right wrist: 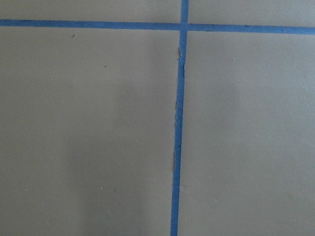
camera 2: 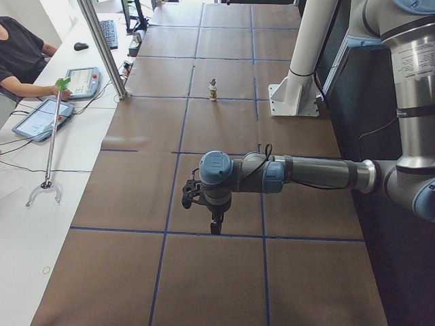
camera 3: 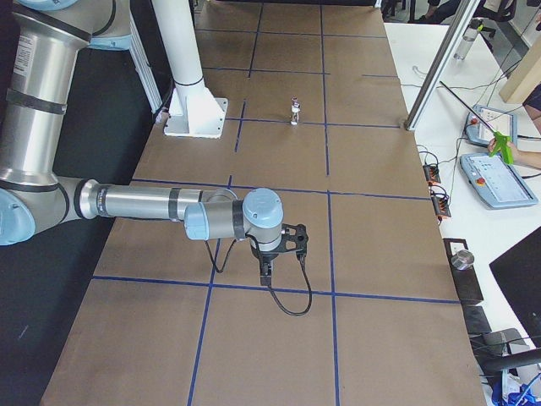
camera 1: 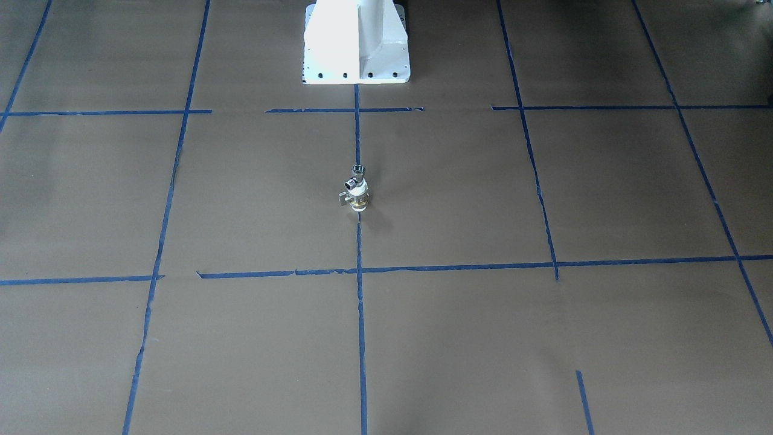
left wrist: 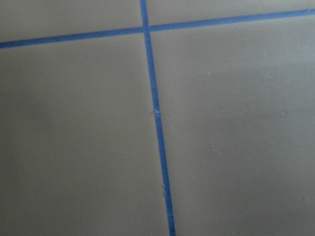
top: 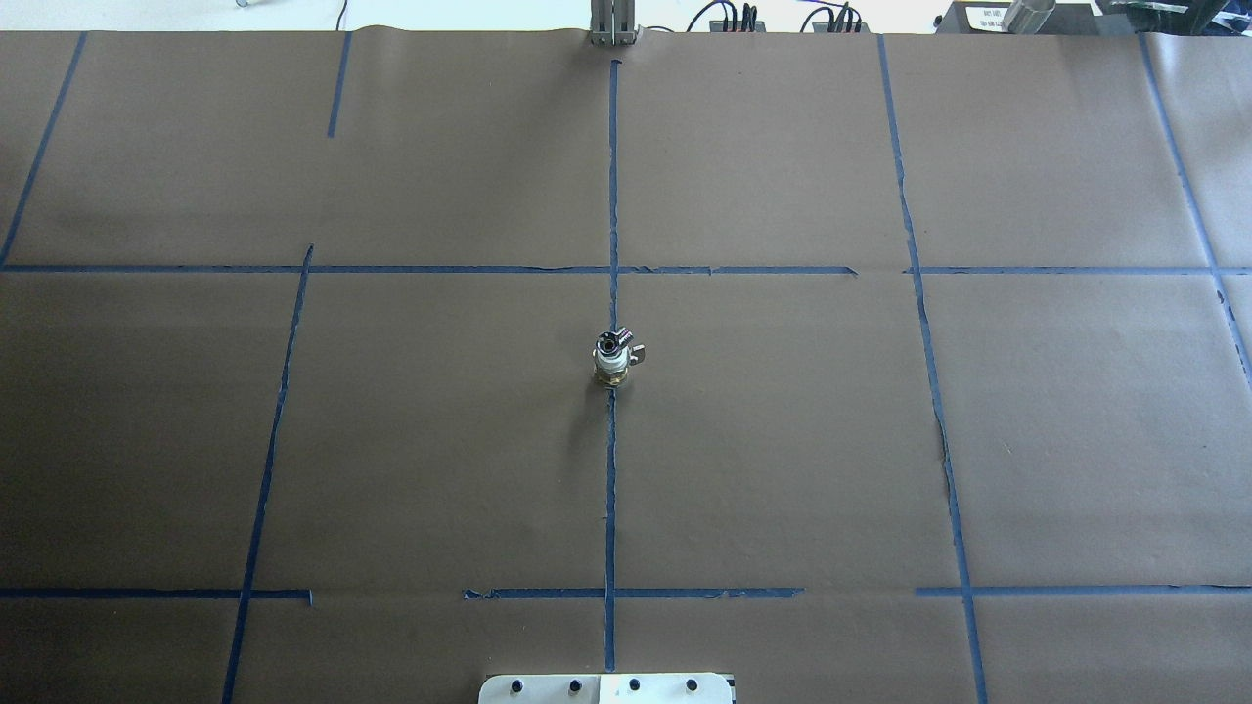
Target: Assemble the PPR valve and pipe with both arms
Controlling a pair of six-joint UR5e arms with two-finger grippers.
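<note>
The PPR valve stands upright on the brown table at its middle, white and brass with a grey lever to one side. The chrome pipe sits on the valve's top end. Both also show in the overhead view, valve and pipe. The left gripper shows only in the exterior left view, pointing down over the table far from the valve. The right gripper shows only in the exterior right view, likewise far from the valve. I cannot tell whether either is open. Both wrist views show only paper and tape.
The white pedestal stands at the robot's side of the table. Blue tape lines form a grid on the brown paper. An operator sits at a side desk with tablets. An aluminium post stands at the table's far edge.
</note>
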